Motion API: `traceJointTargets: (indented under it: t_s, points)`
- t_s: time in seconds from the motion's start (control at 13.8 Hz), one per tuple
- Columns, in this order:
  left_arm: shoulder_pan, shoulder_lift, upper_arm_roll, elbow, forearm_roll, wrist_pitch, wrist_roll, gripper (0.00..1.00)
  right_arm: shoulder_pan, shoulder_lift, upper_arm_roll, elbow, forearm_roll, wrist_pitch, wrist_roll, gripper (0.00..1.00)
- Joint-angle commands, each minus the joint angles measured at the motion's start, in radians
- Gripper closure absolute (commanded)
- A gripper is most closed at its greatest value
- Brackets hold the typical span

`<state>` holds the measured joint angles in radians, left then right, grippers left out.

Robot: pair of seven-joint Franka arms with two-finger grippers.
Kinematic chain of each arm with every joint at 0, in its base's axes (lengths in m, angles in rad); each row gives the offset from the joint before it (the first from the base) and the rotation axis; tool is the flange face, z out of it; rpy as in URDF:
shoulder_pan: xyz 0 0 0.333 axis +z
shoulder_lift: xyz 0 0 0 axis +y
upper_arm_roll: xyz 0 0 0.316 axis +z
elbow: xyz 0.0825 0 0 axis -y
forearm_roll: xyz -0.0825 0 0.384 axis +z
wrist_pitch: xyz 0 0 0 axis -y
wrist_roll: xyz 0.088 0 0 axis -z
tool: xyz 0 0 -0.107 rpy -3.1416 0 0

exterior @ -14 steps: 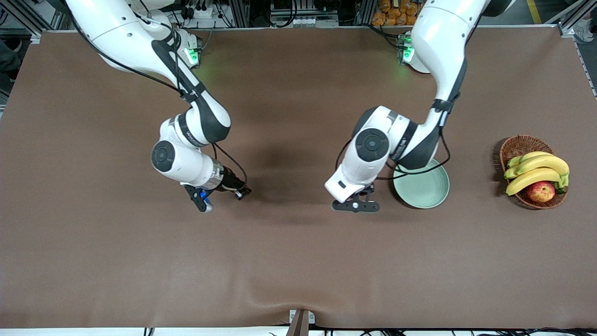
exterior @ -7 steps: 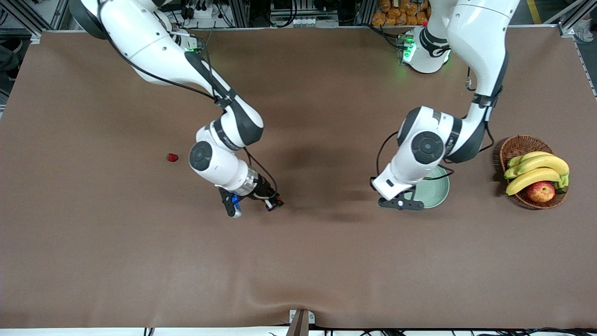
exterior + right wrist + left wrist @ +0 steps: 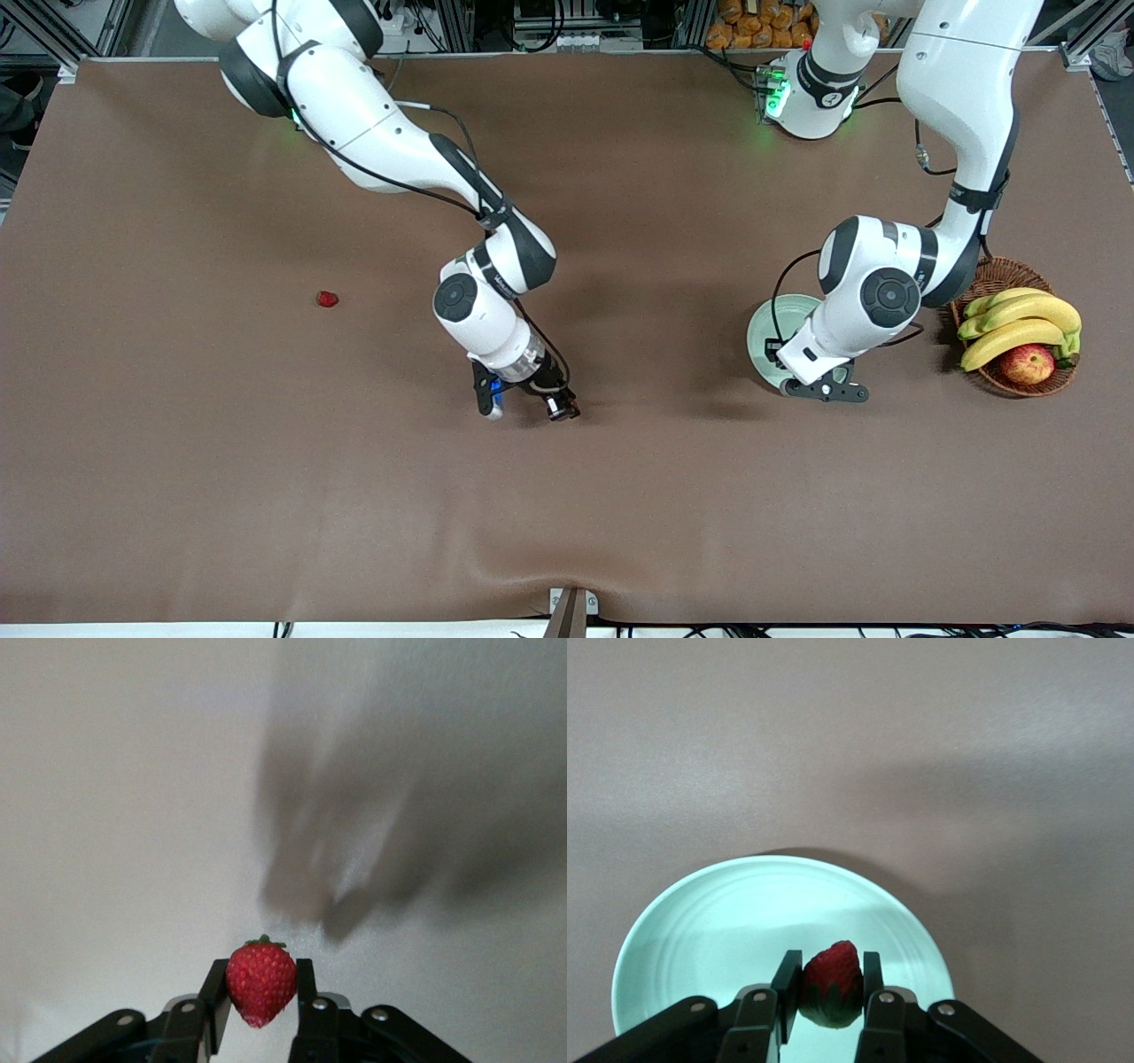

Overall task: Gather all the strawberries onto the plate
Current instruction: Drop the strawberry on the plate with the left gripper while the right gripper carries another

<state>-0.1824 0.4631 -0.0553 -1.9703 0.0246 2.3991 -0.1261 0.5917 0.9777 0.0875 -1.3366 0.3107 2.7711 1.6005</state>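
A seeded, cone-shaped strawberry [image 3: 831,981] sits clamped between the left hand's [image 3: 829,988] flat black fingers over the smooth, round mint-green plate [image 3: 700,930], its tip pointing away from the wrist and its green cap toward it. A second strawberry [image 3: 260,981] is pinched in the right hand [image 3: 260,992] above the bare brown desk [image 3: 266,461], cap outward, tip toward the wrist. A third strawberry [image 3: 328,299] lies on the desk toward the right arm's end, too small to tell its direction.
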Motion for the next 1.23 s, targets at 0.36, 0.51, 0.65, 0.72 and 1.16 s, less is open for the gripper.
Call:
traceJointTargets:
  t_s: [0.36, 0.51, 0.65, 0.72, 1.16]
  points:
    - [-0.002, -0.041, -0.014, -0.022, 0.021, 0.002, -0.007, 0.00, 0.017, -0.128, -0.116, -0.012, -0.108, -0.270, 0.006, 0.00]
    - [-0.006, -0.061, -0.026, 0.042, 0.020, -0.070, -0.009, 0.00, -0.001, -0.183, -0.121, -0.010, -0.226, -0.483, -0.066, 0.00]
    - [-0.012, -0.051, -0.079, 0.146, 0.008, -0.168, -0.067, 0.00, -0.018, -0.221, -0.127, -0.018, -0.249, -0.685, -0.182, 0.00]
    - [-0.026, -0.046, -0.102, 0.175, 0.008, -0.173, -0.143, 0.00, -0.024, -0.241, -0.144, -0.026, -0.264, -0.756, -0.232, 0.00]
    - [-0.170, 0.101, -0.124, 0.422, 0.006, -0.173, -0.371, 0.00, -0.131, -0.493, -0.173, -0.362, -0.297, -0.791, -0.508, 0.00]
